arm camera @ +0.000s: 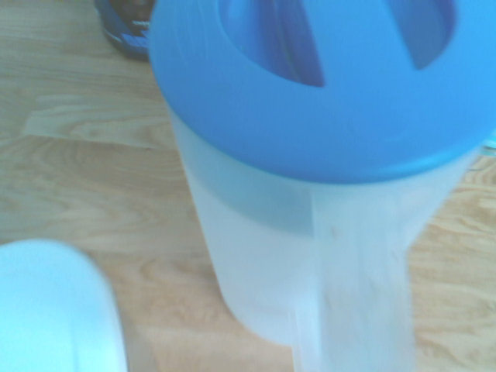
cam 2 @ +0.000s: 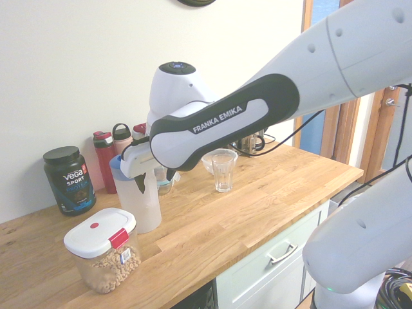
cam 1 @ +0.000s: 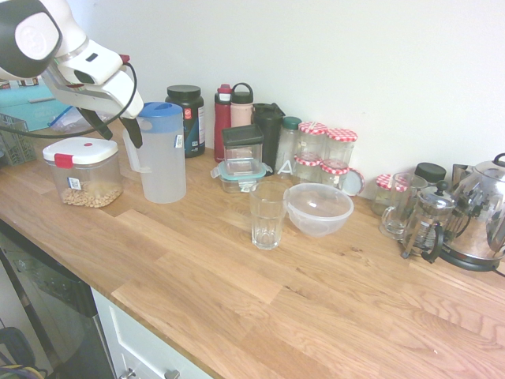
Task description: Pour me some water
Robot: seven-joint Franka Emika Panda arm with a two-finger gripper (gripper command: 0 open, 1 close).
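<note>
1. Pitcher (cam 1: 166, 162) stands upright on the counter (cam 1: 197, 276), blue lid (cam 1: 160, 110) on, just beside the cereal box (cam 1: 84, 175). Gripper (cam 1: 125, 142) is at its handle side, fingers apart, nothing clamped. Can't tell if the handle (arm camera: 360, 287) is fully between them.
2. Step in hand, as I read it: grasp the handle. Center the pads on it before you close; check both exterior views, since the wrist view shows the handle but no fingers.
3. Close square to the handle. A skewed grip would probably let the pitcher swing once its weight comes on.
4. Watch the cereal box: little room on that side. Lift straight up, no sideways sweep.
5. Keep it level on the way over; liquid would likely slosh. Check that the lid's spout opening faces the pour; I can't confirm it from here.
6. Glass (cam 1: 267, 225) is upright, well apart from the pitcher, bowl (cam 1: 319, 212) right beside it. Stop short of the rim, tip slowly, don't nudge either.
</note>
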